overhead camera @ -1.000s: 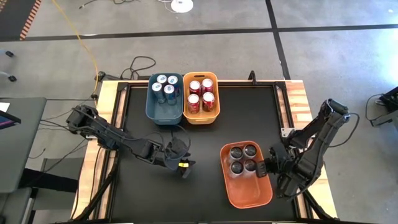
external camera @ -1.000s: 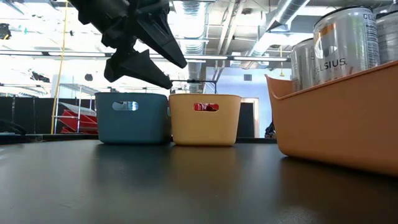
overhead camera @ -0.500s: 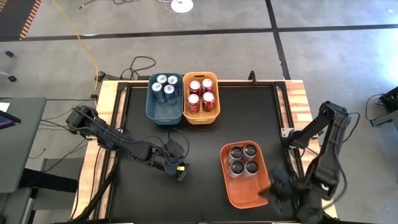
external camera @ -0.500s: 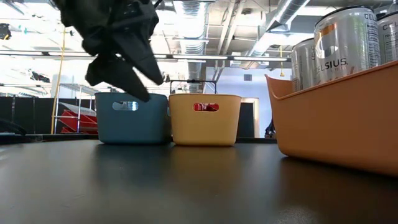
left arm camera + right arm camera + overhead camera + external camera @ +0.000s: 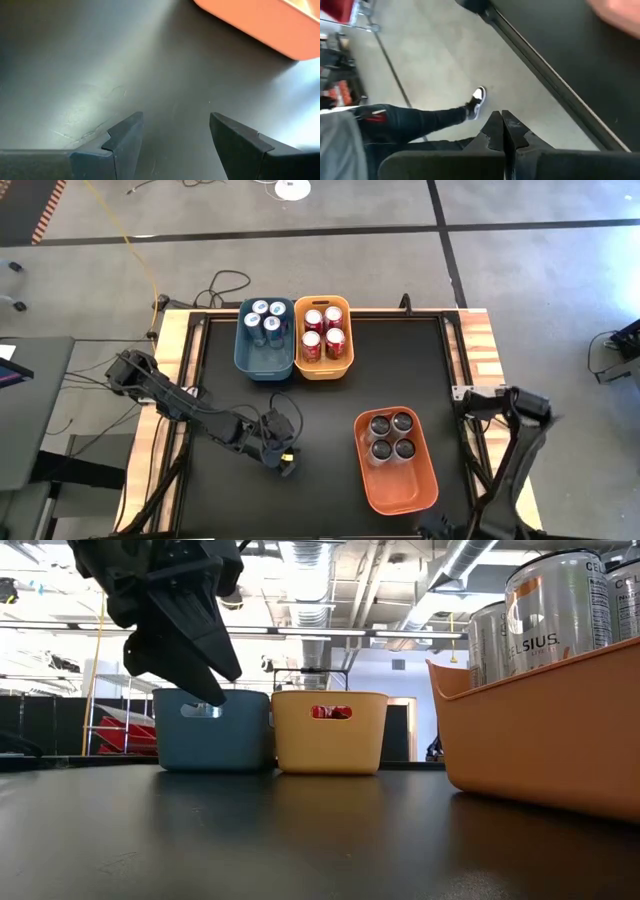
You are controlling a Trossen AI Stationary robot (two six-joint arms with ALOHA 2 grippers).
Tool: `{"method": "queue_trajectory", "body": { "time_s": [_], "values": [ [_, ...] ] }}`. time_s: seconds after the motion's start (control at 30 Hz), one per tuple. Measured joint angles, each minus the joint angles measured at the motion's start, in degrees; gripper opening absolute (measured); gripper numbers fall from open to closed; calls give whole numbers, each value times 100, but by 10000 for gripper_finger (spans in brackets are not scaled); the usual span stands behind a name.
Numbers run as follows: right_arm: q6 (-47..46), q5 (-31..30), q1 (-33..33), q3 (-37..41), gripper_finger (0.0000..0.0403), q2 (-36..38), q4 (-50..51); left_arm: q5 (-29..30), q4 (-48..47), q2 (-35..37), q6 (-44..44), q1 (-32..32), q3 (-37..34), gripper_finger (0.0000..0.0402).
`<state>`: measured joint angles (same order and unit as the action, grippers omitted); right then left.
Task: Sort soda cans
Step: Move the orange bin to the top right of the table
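Note:
Several blue cans (image 5: 267,320) stand in the blue bin (image 5: 262,358) and several red cans (image 5: 323,330) in the yellow bin (image 5: 325,368), both at the table's far edge. Several dark grey cans (image 5: 392,435) stand in the far end of the orange bin (image 5: 400,485); the low view shows their silver sides (image 5: 555,610). My left gripper (image 5: 290,465) hangs open and empty above bare table left of the orange bin, also seen in the left wrist view (image 5: 175,125). My right arm (image 5: 520,440) is folded down past the table's near right corner, its gripper (image 5: 502,125) shut and empty.
Bare black table (image 5: 330,420) lies between the far bins and the orange bin. A corner of the orange bin (image 5: 260,25) shows ahead of my left gripper. Beyond the table edge (image 5: 545,75), a person's leg and shoe (image 5: 470,107) show on the floor.
My right arm has swung away from the orange bin's right side toward the near edge and folded down off the table's near right corner. My left gripper has drawn back a little toward the near left, staying open. No can has moved.

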<state>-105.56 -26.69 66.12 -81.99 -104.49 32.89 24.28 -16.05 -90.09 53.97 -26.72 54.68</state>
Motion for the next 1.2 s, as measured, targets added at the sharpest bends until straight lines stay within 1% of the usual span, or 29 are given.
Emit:
{"method": "queue_trajectory", "body": {
  "time_s": [0.1,0.23,0.37,0.5,0.8,0.93,1.2],
  "values": [
    [-351,144,25,-182,1,-401,218,-32,-6,-2,-33,0,0,224],
    [-806,152,-10,-297,1,-817,720,-33,0,-2,-31,11,0,224],
    [-1316,79,-119,-309,0,-1010,1301,-45,9,0,-2,15,0,224],
    [-1726,-226,-253,-305,0,-1030,1864,-184,9,0,18,15,0,224],
    [-1422,-230,-775,-313,0,-1020,2123,-366,-15,-2,-63,11,0,224],
    [-1296,-264,-1027,-311,0,-1020,2382,-541,-203,-2,-35,-4,0,224],
    [-1589,-294,-1360,-277,0,-1016,2976,-599,-788,118,300,-160,0,224]
  ]
}}
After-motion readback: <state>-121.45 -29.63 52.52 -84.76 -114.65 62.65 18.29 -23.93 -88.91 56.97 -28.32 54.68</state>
